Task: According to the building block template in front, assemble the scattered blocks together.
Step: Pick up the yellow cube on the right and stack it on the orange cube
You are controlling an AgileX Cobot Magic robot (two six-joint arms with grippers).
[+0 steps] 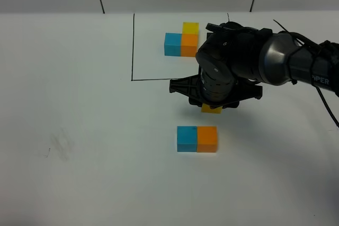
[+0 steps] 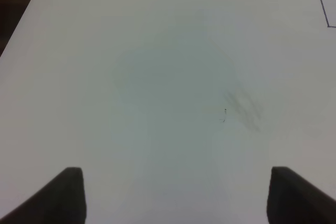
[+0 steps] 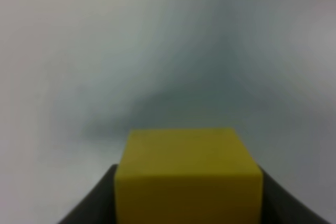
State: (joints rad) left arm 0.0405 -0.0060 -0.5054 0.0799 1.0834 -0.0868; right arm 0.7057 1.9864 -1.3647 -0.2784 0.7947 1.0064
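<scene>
Clamped on the yellow block (image 3: 188,177), the right gripper (image 1: 212,104) should seat it flush behind the orange block (image 1: 207,138).

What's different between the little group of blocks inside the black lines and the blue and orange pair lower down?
The building block template has three cubes, with yellow added; the blue and orange pair has two. The template sits inside a drawn black frame; the pair lies outside it. A loose yellow cube is in the right gripper. Both show blue touching orange.
</scene>
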